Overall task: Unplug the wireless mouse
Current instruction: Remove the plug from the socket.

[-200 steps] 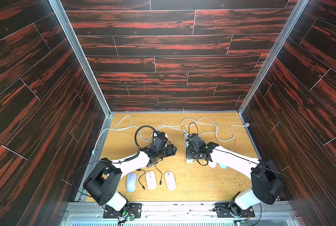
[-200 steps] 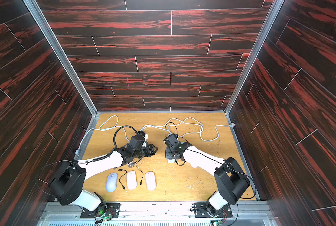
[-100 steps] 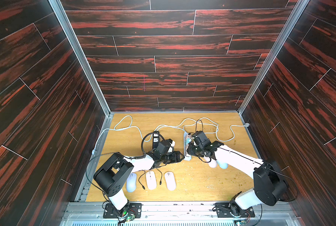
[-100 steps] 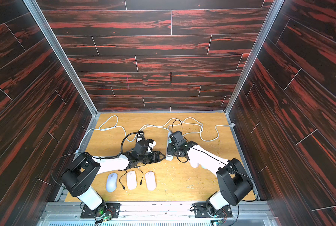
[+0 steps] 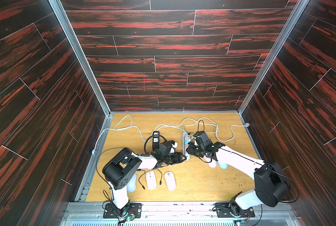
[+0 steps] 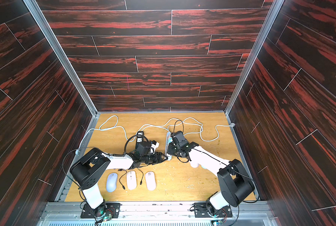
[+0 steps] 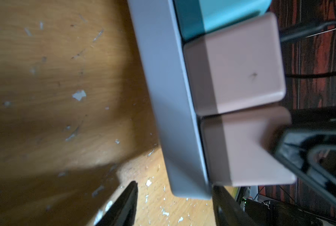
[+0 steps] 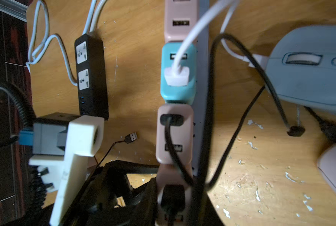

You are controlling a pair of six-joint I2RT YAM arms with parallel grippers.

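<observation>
While the left arm [image 5: 143, 162] stretches low across the wooden table [image 5: 202, 185], the left gripper [image 7: 175, 205] stands open astride the near end of the grey power strip [image 7: 163, 88] — the right gripper [image 8: 174, 213], bent down, clamps the endmost pink adapter [image 7: 241, 152] there. Beside the strip lies the cabled blue mouse [image 8: 310, 68]; dark red-streaked planks [image 5: 163, 64] wall the cell.

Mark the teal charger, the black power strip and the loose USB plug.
teal charger [image 8: 176, 94]: right wrist view, on its teal body beside the white plug.
black power strip [image 8: 96, 103]: right wrist view, on its dark casing.
loose USB plug [image 8: 132, 137]: right wrist view, on its metal end.
</observation>
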